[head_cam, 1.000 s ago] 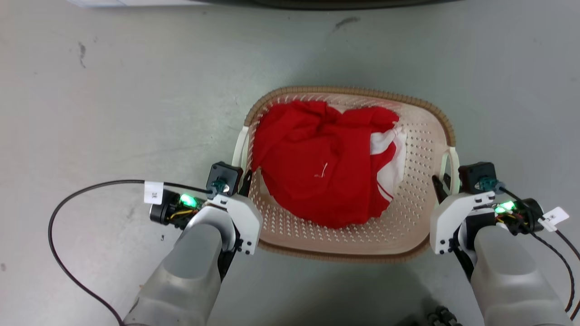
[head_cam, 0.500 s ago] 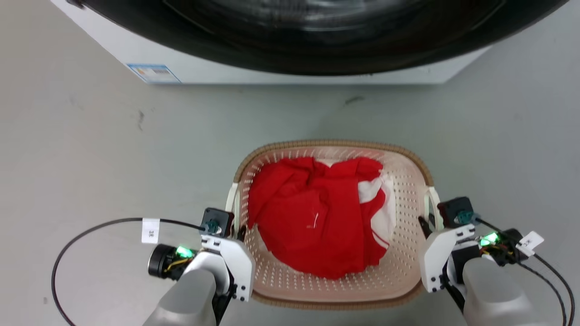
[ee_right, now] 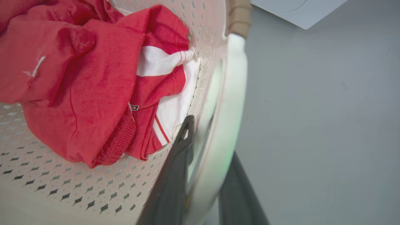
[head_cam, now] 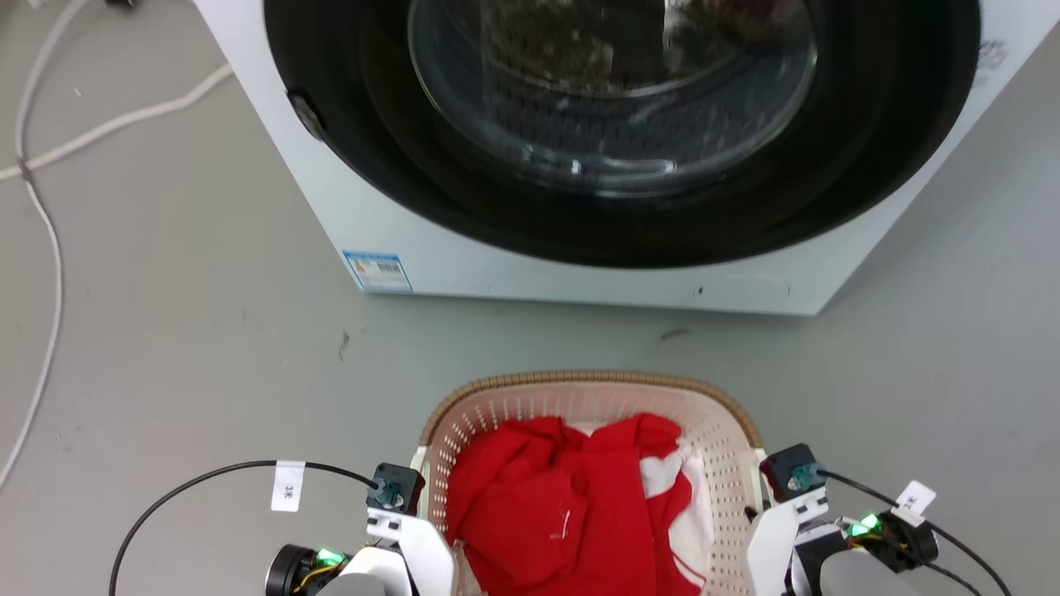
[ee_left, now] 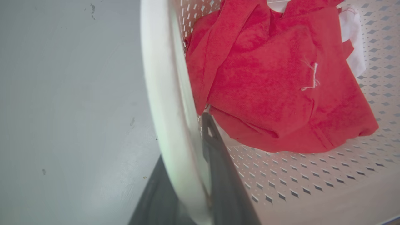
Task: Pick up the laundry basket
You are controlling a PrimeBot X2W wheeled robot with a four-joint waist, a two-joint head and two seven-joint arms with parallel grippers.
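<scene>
Holds the laundry basket (head_cam: 580, 379) by both sides, low in the head view, red clothing (head_cam: 538, 513) heaped inside. Pinches the left loop handle (ee_left: 165, 93) between the left gripper (ee_left: 184, 137) fingers, one inside the wall and one outside; clamps the right handle (ee_right: 231, 93) likewise with the right gripper (ee_right: 211, 137). Leaves a band of bare floor (head_cam: 207, 356) between far rim and washing machine (head_cam: 373, 215) — open floor on either side.

The scuffed grey floor (head_cam: 166, 372) carries a white washing machine (head_cam: 464, 265) and, far left, pale cables (head_cam: 124, 119).
</scene>
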